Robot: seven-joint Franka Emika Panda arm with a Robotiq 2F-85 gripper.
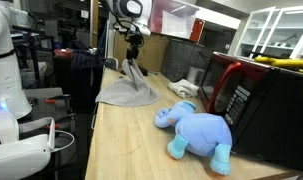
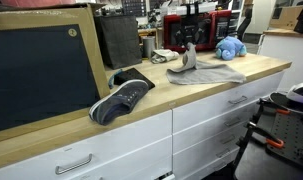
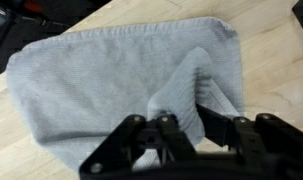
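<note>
Pinched grey towel [image 3: 101, 80] at centre frame.
Held its fold in closed gripper [image 3: 191, 122], peaked above counter [image 1: 121, 140]; judged grasp done, lift partial, rest flat upper left of blue plush [image 1: 201, 130].

Grey towel [image 3: 91, 80], one part drawn up into a peak, rest spread on the wooden counter [image 1: 121, 140]

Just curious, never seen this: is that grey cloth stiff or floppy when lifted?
Probably floppy: where the gripper pinches it, the grey cloth stands in a soft peak while its edges drape on the wooden counter. Likely light: the folds look thin. Pushed, it should bunch, not roll.
</note>
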